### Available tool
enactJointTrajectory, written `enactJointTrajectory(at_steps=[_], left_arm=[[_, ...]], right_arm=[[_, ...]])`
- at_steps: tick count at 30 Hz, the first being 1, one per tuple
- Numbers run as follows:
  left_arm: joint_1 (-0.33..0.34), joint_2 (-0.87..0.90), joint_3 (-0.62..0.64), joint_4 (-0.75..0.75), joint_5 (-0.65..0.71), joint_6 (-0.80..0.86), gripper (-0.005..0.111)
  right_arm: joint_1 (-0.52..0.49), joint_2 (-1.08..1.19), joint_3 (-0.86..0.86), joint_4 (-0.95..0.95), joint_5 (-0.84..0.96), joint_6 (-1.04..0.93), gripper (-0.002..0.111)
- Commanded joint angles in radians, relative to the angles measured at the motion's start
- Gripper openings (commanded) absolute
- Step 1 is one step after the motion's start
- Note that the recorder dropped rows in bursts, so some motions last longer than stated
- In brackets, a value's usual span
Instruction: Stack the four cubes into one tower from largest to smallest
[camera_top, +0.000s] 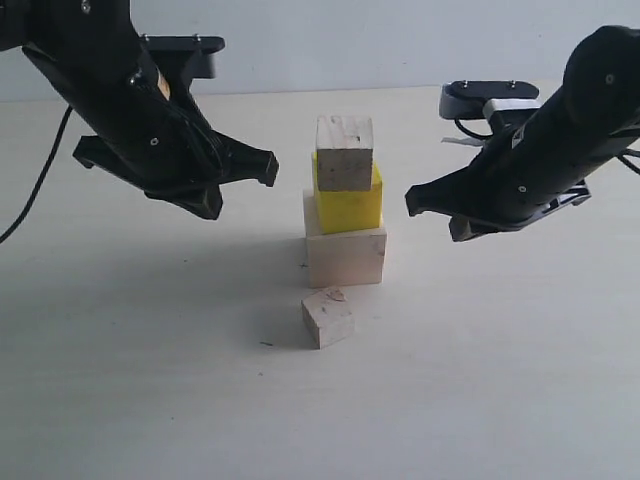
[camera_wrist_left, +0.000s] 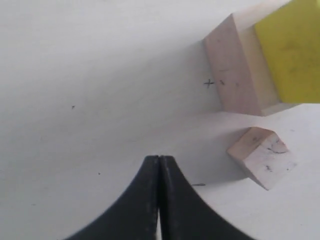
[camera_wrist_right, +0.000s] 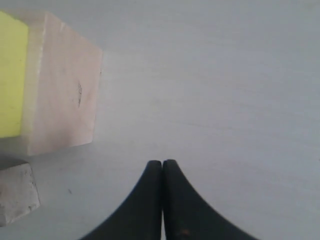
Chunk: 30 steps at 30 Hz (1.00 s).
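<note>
A column stands mid-table: the large pale wood cube (camera_top: 346, 255) at the base, the bright yellow cube (camera_top: 347, 203) on it, and one small rough wood cube (camera_top: 344, 152) on top. The other small wood cube (camera_top: 327, 317) lies on the table just in front of the column, turned at an angle. My left gripper (camera_top: 270, 166) hovers to the left of the column, shut and empty. To the right of the column hangs my right gripper (camera_top: 411, 200), also shut with nothing held. The left wrist view shows the base cube (camera_wrist_left: 240, 75), the yellow cube (camera_wrist_left: 292, 50) and the loose cube (camera_wrist_left: 262, 156).
A black and white part of my right arm, with a cable (camera_top: 490, 102), shows over the back right of the pale table (camera_top: 150, 380). A black cable (camera_top: 35, 185) trails along the far left.
</note>
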Motion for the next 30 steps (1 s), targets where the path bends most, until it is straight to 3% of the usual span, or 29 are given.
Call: enactJointTrajectory(at_steps=[1, 9, 16, 30], left_arm=[[0.0, -0.007, 0.008, -0.027, -0.036, 0.019, 0.0], [0.003, -0.007, 0.008, -0.027, -0.047, 0.019, 0.0], [0.04, 0.015, 0.008, -0.03, -0.052, 0.019, 0.0], [0.039, 0.079, 0.008, -0.04, -0.07, 0.055, 0.0]], right_arm=[[-0.005, 0.039, -0.013, 0.029, -0.026, -0.017, 0.0], [-0.005, 0.079, -0.031, 0.097, -0.077, -0.014, 0.0], [-0.005, 0.113, -0.031, 0.302, -0.069, -0.173, 0.0], [-0.005, 0.141, -0.031, 0.614, -0.09, -0.456, 0.0]])
